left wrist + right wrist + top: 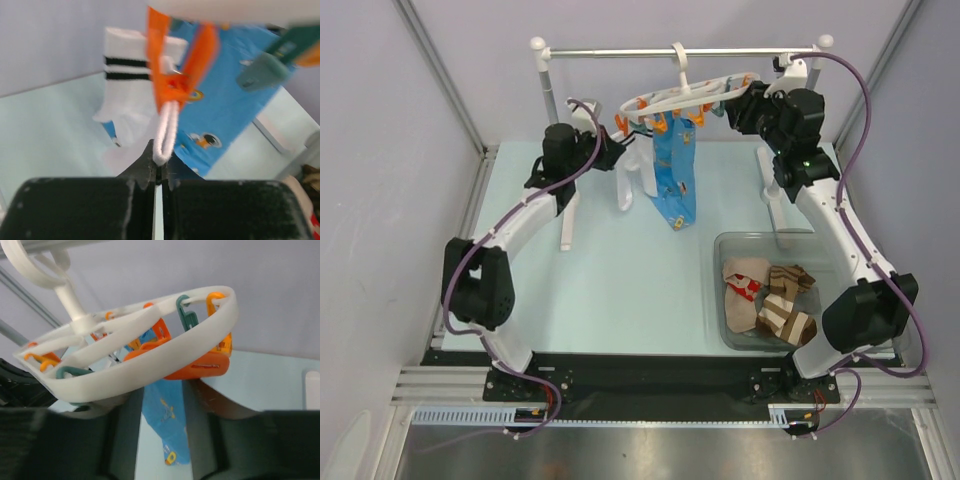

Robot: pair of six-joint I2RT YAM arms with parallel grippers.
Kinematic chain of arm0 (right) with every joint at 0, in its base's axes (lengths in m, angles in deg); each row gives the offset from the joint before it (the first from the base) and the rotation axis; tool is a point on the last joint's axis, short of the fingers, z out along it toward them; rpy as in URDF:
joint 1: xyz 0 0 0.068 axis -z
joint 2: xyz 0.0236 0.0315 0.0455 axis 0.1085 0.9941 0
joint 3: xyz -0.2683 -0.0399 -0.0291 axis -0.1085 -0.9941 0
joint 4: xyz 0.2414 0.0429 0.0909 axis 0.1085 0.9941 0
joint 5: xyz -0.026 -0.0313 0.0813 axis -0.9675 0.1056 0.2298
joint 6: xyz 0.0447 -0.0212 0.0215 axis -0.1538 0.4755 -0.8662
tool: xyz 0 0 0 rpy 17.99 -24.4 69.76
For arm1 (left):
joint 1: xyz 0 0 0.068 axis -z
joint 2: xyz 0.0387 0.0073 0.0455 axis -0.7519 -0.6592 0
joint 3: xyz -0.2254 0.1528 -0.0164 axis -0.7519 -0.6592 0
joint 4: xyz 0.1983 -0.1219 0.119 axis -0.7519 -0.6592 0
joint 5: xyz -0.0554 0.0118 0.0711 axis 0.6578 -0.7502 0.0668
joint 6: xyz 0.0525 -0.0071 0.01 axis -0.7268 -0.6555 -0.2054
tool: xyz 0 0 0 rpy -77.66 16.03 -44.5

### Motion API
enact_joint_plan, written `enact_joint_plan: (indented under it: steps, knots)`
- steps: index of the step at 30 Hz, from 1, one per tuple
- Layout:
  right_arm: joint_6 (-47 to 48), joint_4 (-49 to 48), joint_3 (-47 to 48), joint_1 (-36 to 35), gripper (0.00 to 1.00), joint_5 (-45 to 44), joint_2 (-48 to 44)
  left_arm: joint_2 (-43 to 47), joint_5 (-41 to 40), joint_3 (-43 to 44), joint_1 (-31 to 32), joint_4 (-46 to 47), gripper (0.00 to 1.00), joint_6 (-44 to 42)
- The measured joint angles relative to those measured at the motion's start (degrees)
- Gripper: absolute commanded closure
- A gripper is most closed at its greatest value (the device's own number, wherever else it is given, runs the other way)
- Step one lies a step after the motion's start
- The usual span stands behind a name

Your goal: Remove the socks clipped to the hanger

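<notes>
The left gripper [157, 167] is seen shut, its tips met at the lower end of a white loop [166, 127] hung from an orange clip [172, 75]. A white striped sock [127, 85] hangs just beyond, left of the blue cloth [675, 180]. The right gripper [162, 407] is held partly open on nothing, with the hanger [190, 347] rim crossing just above its fingers. Bare table [620, 280] is spread near and left.

Top view was bright and even, soft shadows on the table [610, 290], glare on the metal strip [650, 452]. Left wrist: orange clip [172, 75] was blurred. Right wrist: hanger [165, 355] sharp, foreground fingers [60, 445] soft.
</notes>
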Motion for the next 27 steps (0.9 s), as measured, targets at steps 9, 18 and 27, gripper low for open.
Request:
enact_joint_plan:
  steps: [9,18,27]
  knots:
    - [-3.02,4.87,-15.87,-0.57,0.22,1.44,-16.41,19.98,-1.46,-12.00,5.90,-2.21,1.00,0.39]
    - [-2.36,7.98,-27.61,-12.28,0.19,-1.36,-35.28,28.06,-5.33,-16.41,13.33,-5.07,0.99,2.62]
    - [0.81,5.14,-39.08,-30.16,0.14,-6.45,-34.99,29.66,-9.01,-18.75,19.28,-5.75,0.99,8.94]
